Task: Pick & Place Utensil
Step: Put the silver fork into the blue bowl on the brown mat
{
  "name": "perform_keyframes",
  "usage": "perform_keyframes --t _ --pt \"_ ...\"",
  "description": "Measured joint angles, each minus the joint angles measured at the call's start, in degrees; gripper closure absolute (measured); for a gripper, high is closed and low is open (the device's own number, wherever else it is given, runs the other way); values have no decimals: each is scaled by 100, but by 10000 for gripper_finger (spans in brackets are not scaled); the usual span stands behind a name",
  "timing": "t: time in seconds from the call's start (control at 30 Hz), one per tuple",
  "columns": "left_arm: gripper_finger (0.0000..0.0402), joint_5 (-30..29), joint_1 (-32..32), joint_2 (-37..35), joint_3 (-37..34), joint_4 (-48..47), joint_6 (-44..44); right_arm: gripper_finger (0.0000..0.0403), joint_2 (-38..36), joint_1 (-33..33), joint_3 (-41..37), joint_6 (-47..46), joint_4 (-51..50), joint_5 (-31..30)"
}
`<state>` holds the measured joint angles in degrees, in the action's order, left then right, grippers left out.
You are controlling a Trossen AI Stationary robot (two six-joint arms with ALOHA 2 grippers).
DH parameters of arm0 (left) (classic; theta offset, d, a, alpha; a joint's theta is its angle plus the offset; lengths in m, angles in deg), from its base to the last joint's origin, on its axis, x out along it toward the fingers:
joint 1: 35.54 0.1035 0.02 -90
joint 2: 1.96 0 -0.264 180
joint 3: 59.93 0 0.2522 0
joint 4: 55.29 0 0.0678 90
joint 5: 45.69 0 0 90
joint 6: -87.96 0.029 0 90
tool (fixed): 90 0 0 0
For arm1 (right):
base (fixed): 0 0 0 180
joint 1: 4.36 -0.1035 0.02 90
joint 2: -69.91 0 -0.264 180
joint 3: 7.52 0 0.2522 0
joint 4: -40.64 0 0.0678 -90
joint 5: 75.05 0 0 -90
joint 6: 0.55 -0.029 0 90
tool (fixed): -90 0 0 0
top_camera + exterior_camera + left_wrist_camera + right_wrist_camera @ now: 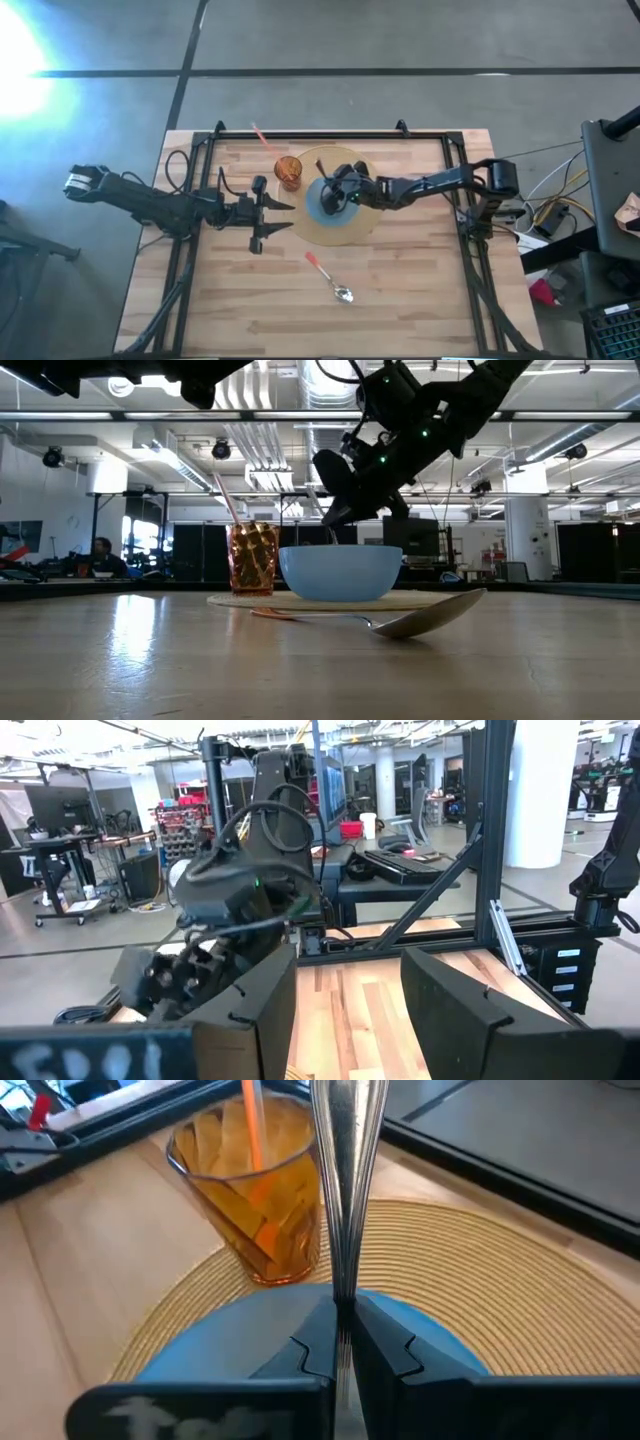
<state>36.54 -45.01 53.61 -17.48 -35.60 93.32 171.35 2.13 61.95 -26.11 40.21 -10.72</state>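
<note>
Right gripper (pixel 342 1342): held over the blue bowl (pixel 328 200), its jaws pinched tight on the metal handle of a utensil (pixel 345 1190), which stands upright between them; the working end is hidden, so the kind of utensil cannot be told. The bowl is seated on a round woven mat (pixel 362 225) near the middle of the table (pixel 420 290). An amber cup (pixel 289 171) with an orange straw (pixel 262 135) is set at the mat's edge, just beside the bowl. A spoon (pixel 331 279) with a red handle is laid on the bare wood, apart from the mat, on the near side. Left gripper (pixel 280 217): parked beside the mat on the cup's side, its jaws partly open and holding nothing.
</note>
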Motion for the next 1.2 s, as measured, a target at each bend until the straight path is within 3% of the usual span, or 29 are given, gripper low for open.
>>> perform_keyframes --t 0.57,1.2 --pt "227 0 -1 0 0 -2 0 390 456 -35 37 51 102 13" --pt "227 0 0 2 0 -2 0 390 535 24 33 931 240 11"
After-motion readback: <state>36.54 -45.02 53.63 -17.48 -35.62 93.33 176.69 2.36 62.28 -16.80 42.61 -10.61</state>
